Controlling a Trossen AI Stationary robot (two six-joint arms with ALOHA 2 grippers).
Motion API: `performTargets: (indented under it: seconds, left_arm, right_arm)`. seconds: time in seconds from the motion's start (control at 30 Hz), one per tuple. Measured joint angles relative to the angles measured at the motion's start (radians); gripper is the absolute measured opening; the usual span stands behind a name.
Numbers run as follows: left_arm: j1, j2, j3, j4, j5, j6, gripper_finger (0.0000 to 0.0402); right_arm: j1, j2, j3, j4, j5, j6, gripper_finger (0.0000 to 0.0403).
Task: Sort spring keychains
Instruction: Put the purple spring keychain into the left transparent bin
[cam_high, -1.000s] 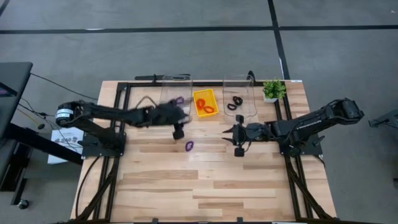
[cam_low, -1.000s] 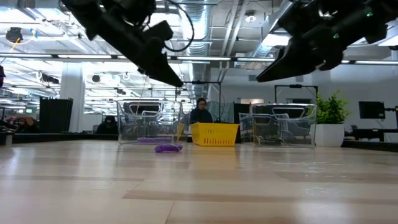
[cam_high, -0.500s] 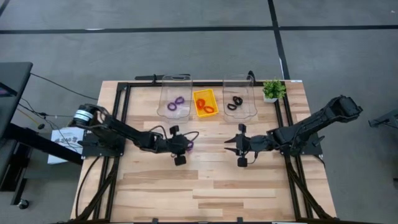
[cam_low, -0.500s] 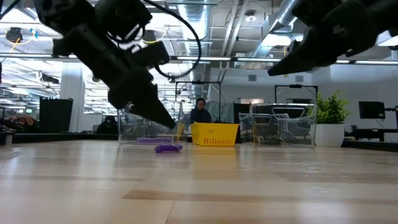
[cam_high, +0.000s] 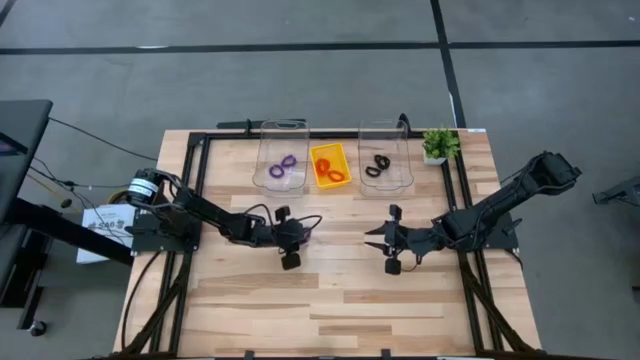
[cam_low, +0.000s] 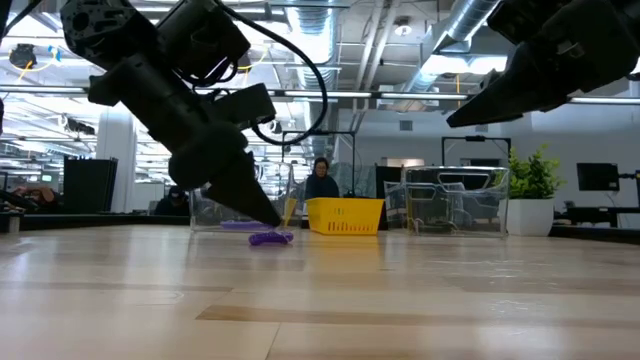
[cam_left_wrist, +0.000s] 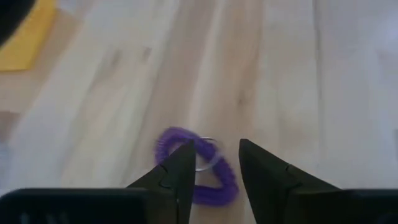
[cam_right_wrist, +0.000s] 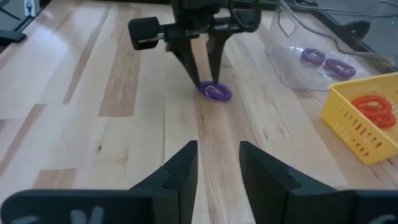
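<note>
One purple spring keychain lies flat on the wooden table, also seen in the right wrist view and the low view. My left gripper is low over it, open, with a fingertip on either side of the loop's edge and its small metal ring. My right gripper hovers open above the table's middle, well to the right of the keychain. Two purple keychains lie in the left clear bin, orange-red ones in the yellow tray, and black ones in the right clear bin. My left gripper comes at the purple keychain's near rim slanting down from the table's left. Its open fingertips reach down to the coil. I cannot tell whether they touch it. The keychain lies flat on the table.
The two clear bins and the yellow tray stand in a row at the far edge, with a small potted plant to their right. Bare wood stretches toward the near edge. A person sits in the room beyond.
My left gripper has moved from beside the left clear bin toward the near edge and dropped down to the purple keychain on the table, staying open. My right gripper has drifted toward the near edge. The keychain has not moved.
</note>
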Motion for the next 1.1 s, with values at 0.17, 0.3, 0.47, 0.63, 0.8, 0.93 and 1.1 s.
performTargets:
  seconds: [0.17, 0.3, 0.47, 0.63, 0.8, 0.93, 1.1]
  left_arm:
    - [0.009, 0.049, 0.001, 0.009, 0.045, -0.029, 0.0110]
    - [0.044, 0.115, 0.006, 0.044, 0.089, -0.047, 0.0102]
    - [0.086, 0.123, 0.007, 0.058, 0.179, -0.047, 0.0075]
    - [0.068, 0.061, 0.000, 0.024, 0.191, 0.003, 0.0015]
    - [0.030, 0.002, -0.003, 0.014, 0.199, 0.062, 0.0016]
    - [0.002, -0.048, -0.003, 0.033, 0.176, 0.140, 0.0011]
    - [-0.029, -0.151, -0.002, 0.048, -0.002, 0.271, 0.0015]
  right_arm:
    - [-0.005, 0.000, 0.000, 0.000, 0.000, -0.008, 0.0109]
    - [-0.008, 0.000, 0.000, 0.000, 0.001, -0.008, 0.0109]
    - [-0.008, 0.000, 0.000, 0.001, 0.000, -0.009, 0.0109]
    - [-0.008, 0.000, 0.000, 0.000, 0.000, -0.023, 0.0109]
    - [-0.009, 0.000, 0.000, 0.005, -0.002, -0.067, 0.0109]
    - [-0.023, 0.000, 0.000, 0.022, -0.002, -0.113, 0.0109]
    - [-0.055, 0.000, 0.000, 0.042, -0.002, -0.183, 0.0109]
